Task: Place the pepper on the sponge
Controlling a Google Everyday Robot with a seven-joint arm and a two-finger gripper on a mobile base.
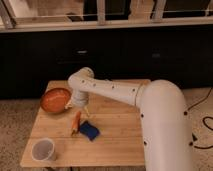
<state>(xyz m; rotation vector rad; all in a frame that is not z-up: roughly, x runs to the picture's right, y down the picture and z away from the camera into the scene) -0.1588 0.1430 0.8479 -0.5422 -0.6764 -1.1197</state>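
The gripper hangs at the far end of the pepper; it is open and holds nothing. The pepper sits on the table just left of the sponge, not on it. It is probably light, stiff and smooth, best taken mid-length. The bowl and cup look empty.

Dim scene, warm light from above; table lit mid-tone, far cabinets nearly black. Bright strip along far top. White arm brightest, at right. Gripper over table's left part; shadows there soft, faint.
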